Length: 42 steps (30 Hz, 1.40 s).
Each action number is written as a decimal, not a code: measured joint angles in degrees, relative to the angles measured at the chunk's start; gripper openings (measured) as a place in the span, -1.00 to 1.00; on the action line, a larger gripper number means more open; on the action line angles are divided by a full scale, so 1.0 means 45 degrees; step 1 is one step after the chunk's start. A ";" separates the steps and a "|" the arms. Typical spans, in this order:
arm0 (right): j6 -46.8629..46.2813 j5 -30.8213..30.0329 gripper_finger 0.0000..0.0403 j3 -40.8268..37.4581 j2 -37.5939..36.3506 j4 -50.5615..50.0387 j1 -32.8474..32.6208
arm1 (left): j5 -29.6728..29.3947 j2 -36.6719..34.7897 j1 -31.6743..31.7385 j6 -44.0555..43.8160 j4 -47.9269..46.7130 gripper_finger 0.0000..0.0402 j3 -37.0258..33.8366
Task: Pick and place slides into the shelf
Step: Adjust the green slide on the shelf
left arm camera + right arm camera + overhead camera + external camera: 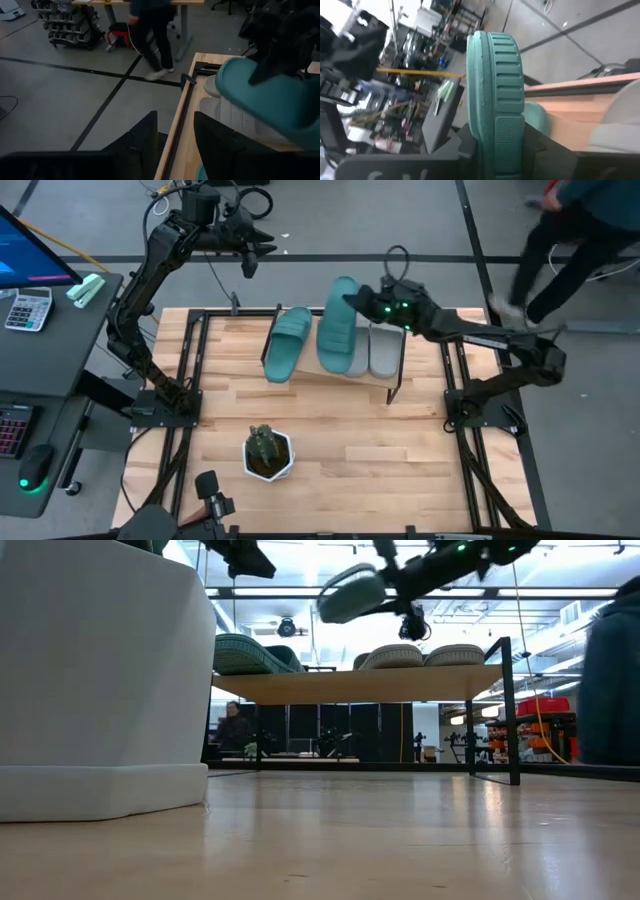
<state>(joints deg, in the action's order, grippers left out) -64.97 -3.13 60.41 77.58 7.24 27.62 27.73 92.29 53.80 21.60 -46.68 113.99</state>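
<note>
A teal slide (338,330) hangs in the air over the shelf (370,683), with my right gripper (364,304) shut on it. It also shows in the low view as the raised slide (350,594). A second teal slide (288,343) lies by its sole on the shelf's left part. Two grey-white slides (374,352) lie on its right part. My left gripper (175,145) is raised beyond the table's far left corner, open, with nothing between its fingers. My right gripper pinches the teal slide near one end (496,131) between its two fingers, across its thickness, the grooved sole against one finger. The fingers come about level from the table's right. The slide is lifted clear above the shelf, held top face up and tilted.
A potted plant in a white pot (268,453) stands on the table's near middle, and fills the left of the low view (100,680). Black frame rails (190,370) run along the table's sides. A person (575,230) walks beyond the far right corner.
</note>
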 joint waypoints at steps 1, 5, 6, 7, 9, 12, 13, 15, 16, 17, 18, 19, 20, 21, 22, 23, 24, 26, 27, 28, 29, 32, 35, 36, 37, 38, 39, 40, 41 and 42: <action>0.0060 0.0229 -0.63 0.0280 0.0346 -0.0004 0.0000 | -0.0004 0.0000 0.0000 -0.0004 -0.0008 -0.35 0.0000; 0.0660 0.1267 -0.63 0.1749 0.1645 -0.0164 -0.0035 | -0.0005 0.0000 -0.0005 -0.0075 -0.0005 -0.36 0.0000; 0.0762 0.1491 -0.63 0.2196 0.1937 -0.0506 -0.0052 | -0.0005 0.0000 -0.0005 -0.0097 -0.0013 -0.36 0.0000; 0.0829 0.1632 -0.63 0.2589 0.2207 -0.1017 -0.0110 | -0.0005 0.0000 -0.0010 -0.0106 -0.0019 -0.35 0.0000; 0.0887 0.1749 -0.63 0.3185 0.2759 -0.2209 -0.0254 | -0.0005 0.0000 -0.0010 -0.0184 -0.0017 -0.34 0.0000; 0.0791 0.1629 -0.63 0.3543 0.3354 -0.2875 -0.0573 | -0.0005 0.0000 -0.0010 -0.0232 -0.0019 -0.33 0.0000; 0.0703 0.1524 -0.63 0.3601 0.3438 -0.2848 -0.0681 | -0.0005 0.0000 -0.0010 -0.0232 -0.0019 -0.33 0.0000; 0.0517 0.1446 -0.63 0.3678 0.3498 -0.2736 -0.0812 | -0.0005 0.0000 -0.0010 -0.0234 -0.0017 -0.34 0.0000; 0.0456 0.1456 -0.63 0.3645 0.3520 -0.2720 -0.0857 | -0.0005 0.0000 -0.0010 -0.0245 -0.0021 -0.35 0.0000; 0.0433 0.1454 -0.63 0.3601 0.3537 -0.2807 -0.0884 | -0.0005 0.0000 -0.0010 -0.0253 -0.0023 -0.36 0.0000; 0.0447 0.1415 -0.63 0.3580 0.3553 -0.3005 -0.0879 | -0.0005 0.0000 -0.0010 -0.0262 -0.0019 -0.37 0.0000; 0.0447 0.1295 -0.63 0.3558 0.3578 -0.3203 -0.0874 | -0.0005 0.0000 -0.0010 -0.0266 -0.0024 -0.38 0.0000; 0.0447 0.1099 -0.63 0.3558 0.3599 -0.3323 -0.0874 | -0.0005 0.0000 -0.0010 -0.0270 -0.0020 -0.39 0.0000; 0.0447 0.0937 -0.63 0.3558 0.3594 -0.3341 -0.0892 | -0.0005 0.0000 -0.0010 -0.0307 -0.0019 -0.40 0.0000; 0.0443 0.0693 -0.63 0.3563 0.3580 -0.3363 -0.0949 | -0.0005 0.0000 -0.0010 -0.0338 -0.0024 -0.40 0.0000; 0.0443 0.0392 -0.63 0.3567 0.3579 -0.3365 -0.0997 | -0.0005 0.0000 -0.0010 -0.0334 -0.0021 -0.41 0.0000; 0.0435 0.0122 -0.63 0.3567 0.3584 -0.3380 -0.1053 | -0.0005 0.0000 -0.0010 -0.0335 -0.0022 -0.41 0.0000; 0.0333 -0.0418 -0.63 0.3567 0.3640 -0.3475 -0.1168 | -0.0005 0.0000 -0.0010 -0.0339 -0.0024 -0.42 0.0000; 0.0264 -0.0699 -0.63 0.3567 0.3663 -0.3472 -0.1256 | -0.0005 0.0000 -0.0010 -0.0339 -0.0025 -0.42 0.0000; 0.0157 -0.0951 -0.63 0.3567 0.3665 -0.3539 -0.1327 | -0.0005 0.0000 -0.0010 -0.0340 -0.0024 -0.41 0.0000; 0.0078 -0.1195 -0.63 0.3567 0.3662 -0.3640 -0.1394 | -0.0005 0.0000 -0.0010 -0.0376 -0.0024 -0.41 0.0000; 0.0025 -0.1752 -0.63 0.3567 0.3662 -0.3859 -0.1589 | -0.0005 0.0000 -0.0010 -0.0424 -0.0029 -0.39 0.0000; -0.0172 -0.2072 -0.63 0.3567 0.3662 -0.4076 -0.1709 | -0.0005 0.0000 -0.0010 -0.0426 -0.0029 -0.39 0.0000; -0.0220 -0.2130 -0.63 0.3567 0.3662 -0.4107 -0.1750 | -0.0005 0.0000 -0.0010 -0.0431 -0.0030 -0.39 0.0000; -0.0268 -0.2186 -0.63 0.3567 0.3662 -0.4118 -0.1787 | -0.0005 0.0000 -0.0010 -0.0431 -0.0029 -0.40 0.0000; -0.0336 -0.2230 -0.63 0.3567 0.3662 -0.4121 -0.1831 | -0.0005 0.0000 -0.0010 -0.0431 -0.0029 -0.41 0.0000; -0.0419 -0.2277 -0.63 0.3567 0.3662 -0.4118 -0.1863 | -0.0005 0.0000 -0.0010 -0.0431 -0.0029 -0.41 0.0000; -0.0492 -0.2320 -0.63 0.3567 0.3662 -0.4118 -0.1872 | -0.0005 0.0000 -0.0010 -0.0431 -0.0029 -0.42 0.0004; -0.0525 -0.2318 -0.63 0.3567 0.3662 -0.4118 -0.1875 | -0.0005 0.0000 -0.0010 -0.0436 -0.0029 -0.43 0.0000; -0.0529 -0.2318 -0.63 0.3563 0.3663 -0.4118 -0.1875 | -0.0005 0.0000 -0.0010 -0.0452 -0.0029 -0.43 0.0000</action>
<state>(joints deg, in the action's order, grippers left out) -67.35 -13.56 76.45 94.06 -11.29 19.18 27.70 92.29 53.76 19.57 -46.81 113.99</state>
